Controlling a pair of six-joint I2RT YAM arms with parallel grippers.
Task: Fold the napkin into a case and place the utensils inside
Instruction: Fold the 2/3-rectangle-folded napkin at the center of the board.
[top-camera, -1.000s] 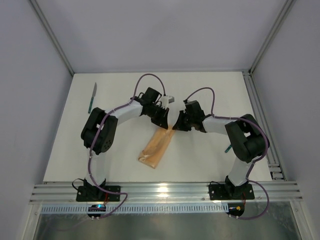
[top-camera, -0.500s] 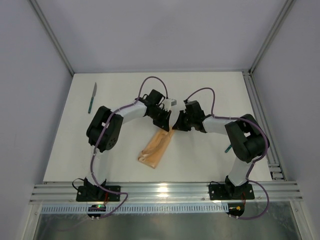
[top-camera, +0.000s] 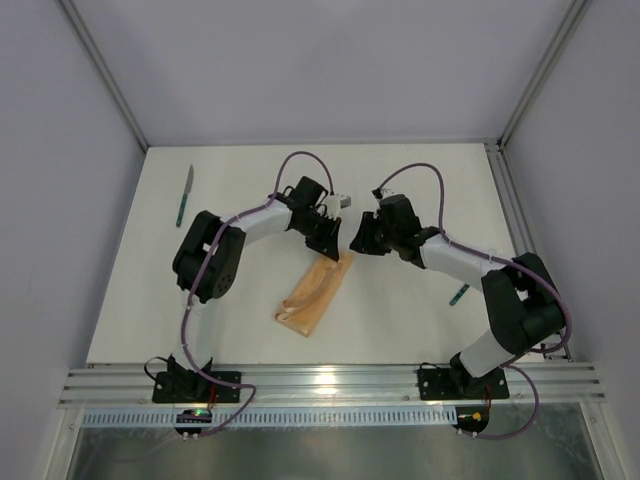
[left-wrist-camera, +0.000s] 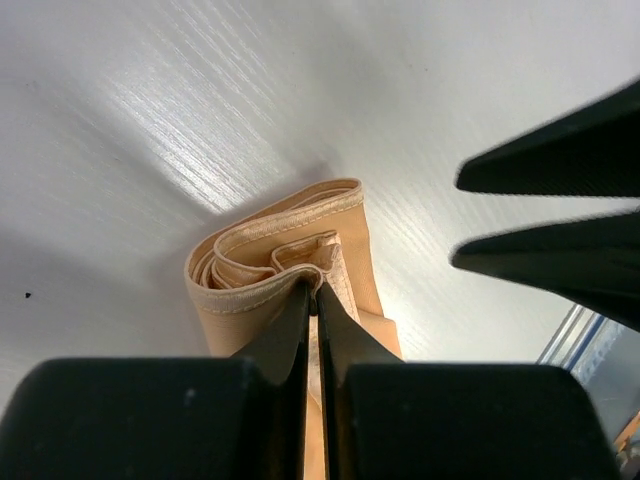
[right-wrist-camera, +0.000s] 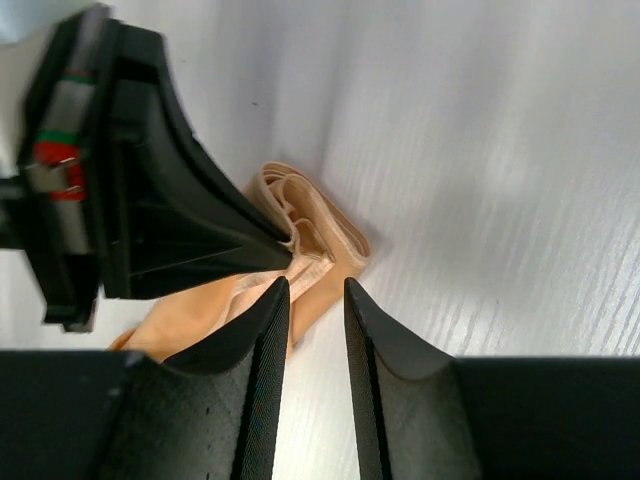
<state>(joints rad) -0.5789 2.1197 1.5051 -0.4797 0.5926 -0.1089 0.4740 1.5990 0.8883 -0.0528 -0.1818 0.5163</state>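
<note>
A teal-handled knife (top-camera: 185, 194) lies at the counter's (top-camera: 420, 180) far left, well apart from the rest; another teal handle (top-camera: 459, 294) shows beside the right arm. Both arms bend inward over the peach case (top-camera: 312, 295) at mid-counter. The left gripper (left-wrist-camera: 312, 287) pinches a cloth layer at its far end, and the right gripper (right-wrist-camera: 315, 285) hangs just beside it, fingers slightly parted, holding nothing.

fork (top-camera: 459, 295): mostly hidden behind right arm (top-camera: 470, 262) | case (top-camera: 313, 292): far end under left claw (top-camera: 336, 253)

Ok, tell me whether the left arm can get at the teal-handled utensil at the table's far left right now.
Probably not yet: the left gripper is shut on the end of the folded napkin. Otherwise the way looks free, since nothing lies between it and the utensil.
</note>
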